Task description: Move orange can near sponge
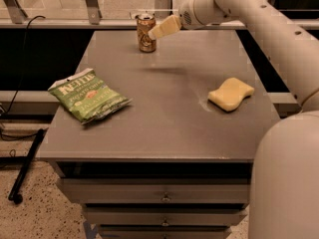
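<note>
Currently, step: approach; orange can [145,33] seemingly not yet grasped;
gripper [163,28]: just right of the can, at the far edge; parted or closed, cannot be judged;
sponge [231,93]: right side, well apart;
next: enclose the can, carry it right and nearer.

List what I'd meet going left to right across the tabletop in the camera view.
green chip bag → orange can → gripper, up by the can's right side near the table's far edge → sponge
</note>
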You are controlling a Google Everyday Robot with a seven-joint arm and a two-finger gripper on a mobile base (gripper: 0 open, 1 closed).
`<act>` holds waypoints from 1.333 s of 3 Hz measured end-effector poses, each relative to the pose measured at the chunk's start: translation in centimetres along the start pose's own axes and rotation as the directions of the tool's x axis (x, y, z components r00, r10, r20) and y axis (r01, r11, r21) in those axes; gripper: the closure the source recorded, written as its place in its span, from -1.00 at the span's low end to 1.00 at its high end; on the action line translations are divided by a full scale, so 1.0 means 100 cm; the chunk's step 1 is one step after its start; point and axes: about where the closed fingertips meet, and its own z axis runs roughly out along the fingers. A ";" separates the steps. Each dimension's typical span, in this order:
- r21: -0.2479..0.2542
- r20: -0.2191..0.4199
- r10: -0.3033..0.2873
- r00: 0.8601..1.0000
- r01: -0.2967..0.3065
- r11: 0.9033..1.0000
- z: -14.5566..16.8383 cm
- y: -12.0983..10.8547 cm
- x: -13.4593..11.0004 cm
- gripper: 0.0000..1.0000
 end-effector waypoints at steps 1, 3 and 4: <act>-0.007 0.021 0.058 0.998 -0.058 0.998 0.033 0.002 0.001 -1.00; -0.060 0.048 0.105 0.993 -0.102 0.993 0.080 0.014 -0.007 -1.00; -0.084 0.056 0.117 0.992 -0.112 0.990 0.097 0.019 -0.012 -0.68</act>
